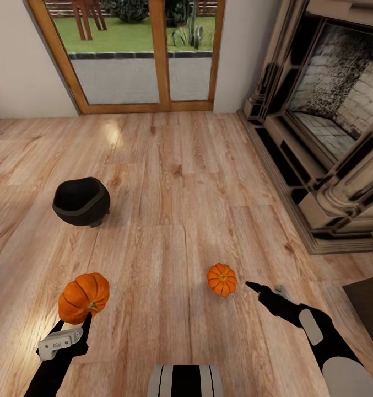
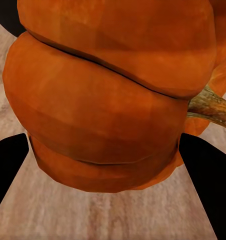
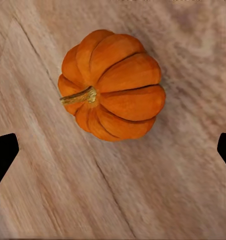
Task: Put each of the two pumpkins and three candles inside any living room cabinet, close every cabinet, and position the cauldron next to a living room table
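A bright orange pumpkin [image 1: 84, 296] sits clamped in the left gripper [image 1: 81, 320], its ribbed body bulging between the two dark fingers [image 2: 205, 175] in the left wrist view, tan stem [image 2: 213, 107] jutting off to one side. The jaws press against both flanks of the pumpkin, which is lifted clear of the light plank floor [image 1: 175, 182].

A second, smaller-looking pumpkin [image 1: 222, 279] rests on the floor, stem up, just beside the tips of the right gripper [image 1: 258, 288]. In the right wrist view this pumpkin [image 3: 112, 91] lies ahead of the spread fingers [image 3: 4, 152], which stand wide apart at either side and hold nothing; a gap of bare floor separates them from it.

The black cauldron [image 1: 81, 201] stands on the floor beyond the held pumpkin, well apart from both grippers, its wide mouth open and its short feet on the planks.

A wood-framed glass door [image 1: 134, 55] closes the far wall, with lawn beyond it. A beige stone fireplace [image 1: 329, 121] runs along the floor's right edge. Part of the robot's striped trunk [image 1: 185, 380] shows at the near edge of the head view.
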